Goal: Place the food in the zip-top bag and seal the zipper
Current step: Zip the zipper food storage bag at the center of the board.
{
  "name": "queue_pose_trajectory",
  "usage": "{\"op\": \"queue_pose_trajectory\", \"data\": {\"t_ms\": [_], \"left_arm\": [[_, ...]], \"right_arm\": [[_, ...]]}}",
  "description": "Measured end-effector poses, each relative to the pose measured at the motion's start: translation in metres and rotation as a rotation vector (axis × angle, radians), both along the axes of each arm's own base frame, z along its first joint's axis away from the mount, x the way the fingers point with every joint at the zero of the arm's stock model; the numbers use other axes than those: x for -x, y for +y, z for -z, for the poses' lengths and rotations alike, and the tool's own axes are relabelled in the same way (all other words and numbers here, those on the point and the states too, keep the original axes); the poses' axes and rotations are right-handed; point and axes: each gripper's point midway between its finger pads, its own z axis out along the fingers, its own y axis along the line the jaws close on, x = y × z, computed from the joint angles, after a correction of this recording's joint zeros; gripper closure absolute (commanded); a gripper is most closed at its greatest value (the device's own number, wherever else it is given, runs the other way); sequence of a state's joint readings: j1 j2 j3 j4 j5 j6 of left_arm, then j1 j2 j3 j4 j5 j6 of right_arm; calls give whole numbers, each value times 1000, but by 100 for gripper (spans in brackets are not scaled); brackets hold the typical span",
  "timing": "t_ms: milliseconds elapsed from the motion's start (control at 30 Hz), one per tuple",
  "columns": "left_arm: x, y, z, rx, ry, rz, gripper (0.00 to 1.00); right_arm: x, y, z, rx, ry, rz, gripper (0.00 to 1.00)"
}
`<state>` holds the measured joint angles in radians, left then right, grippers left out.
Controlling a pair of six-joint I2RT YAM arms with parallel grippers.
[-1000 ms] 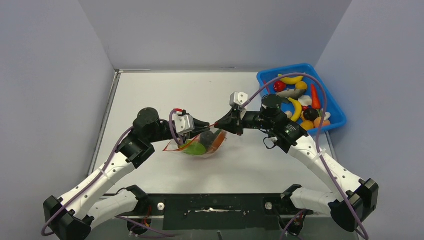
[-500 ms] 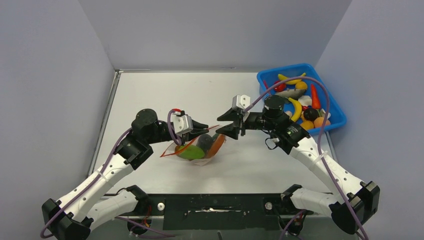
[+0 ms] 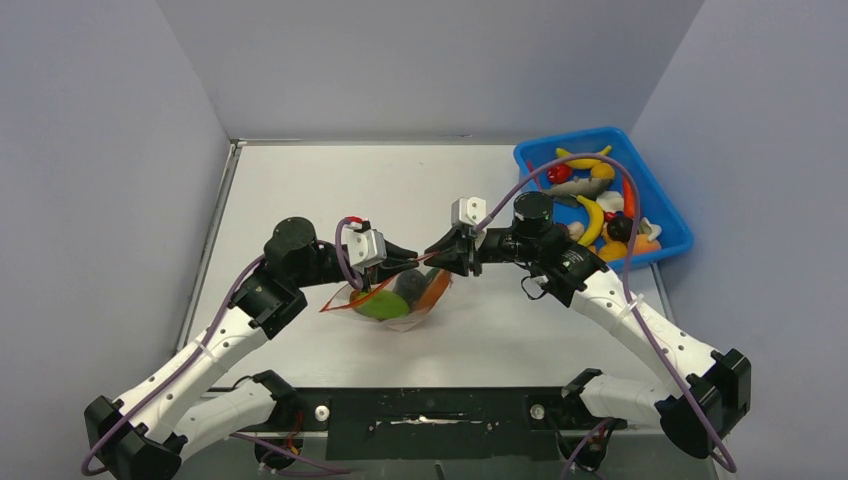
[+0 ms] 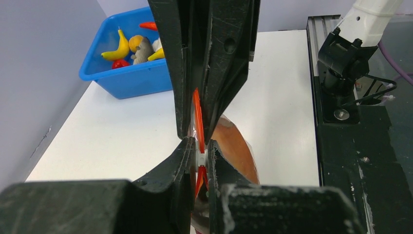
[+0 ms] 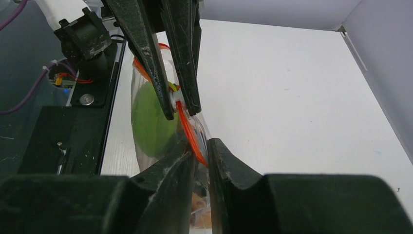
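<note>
The zip-top bag [image 3: 398, 312] hangs above mid-table, holding a green piece [image 3: 378, 305], a dark piece [image 3: 410, 285] and an orange carrot [image 3: 434, 288]. Its red-orange zipper [image 4: 196, 112] stands up between both grippers. My left gripper [image 3: 408, 260] is shut on the zipper at its white slider [image 4: 200, 159]. My right gripper [image 3: 437, 256] faces it tip to tip and is closing on the zipper strip [image 5: 187, 129] just beside it. In the right wrist view the green piece [image 5: 150, 122] shows through the bag. In the left wrist view the carrot [image 4: 234, 146] shows.
A blue tray [image 3: 575, 137] at the back right holds more toy food, including yellow bananas [image 3: 590, 218] and a red-orange carrot [image 3: 628, 190]. It also shows in the left wrist view [image 4: 131, 80]. The black mounting rail [image 3: 430, 410] runs along the near edge.
A second ago the right gripper held the zipper. It then opened and drew back right while the bag sagged. Now it has moved left again and is closing on the strip.
</note>
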<state>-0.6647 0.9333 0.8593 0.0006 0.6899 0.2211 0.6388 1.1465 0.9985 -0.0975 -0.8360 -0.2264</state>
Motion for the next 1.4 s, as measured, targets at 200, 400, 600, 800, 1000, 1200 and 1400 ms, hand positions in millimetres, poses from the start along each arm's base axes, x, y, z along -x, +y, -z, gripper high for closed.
{"op": "queue_pose_trajectory", "data": {"t_ms": [200,400,600,800,1000,1200,1400], "left_arm": [[0,0,0,-1,0,0,100],[0,1,0,-4,-12,-1,100],[1,3,-2,-2,-32,-4,100],[2,5,-3,0,-41,-11,100],[5,12,0,-9,-50,-31,100],[6,17,4,-17,-50,-49,100],[7,21,11,-32,-41,-65,100]], "right_arm": [[-1,0,-1,-3,-9,4,100],[-3,-1,-3,-5,-3,22,100],[-1,-2,-6,-13,7,26,100],[-2,-6,-10,-24,19,39,100],[-9,-15,-16,-43,34,72,100],[-18,-24,-20,-61,53,109,100],[-25,-36,-17,-70,87,154,100]]}}
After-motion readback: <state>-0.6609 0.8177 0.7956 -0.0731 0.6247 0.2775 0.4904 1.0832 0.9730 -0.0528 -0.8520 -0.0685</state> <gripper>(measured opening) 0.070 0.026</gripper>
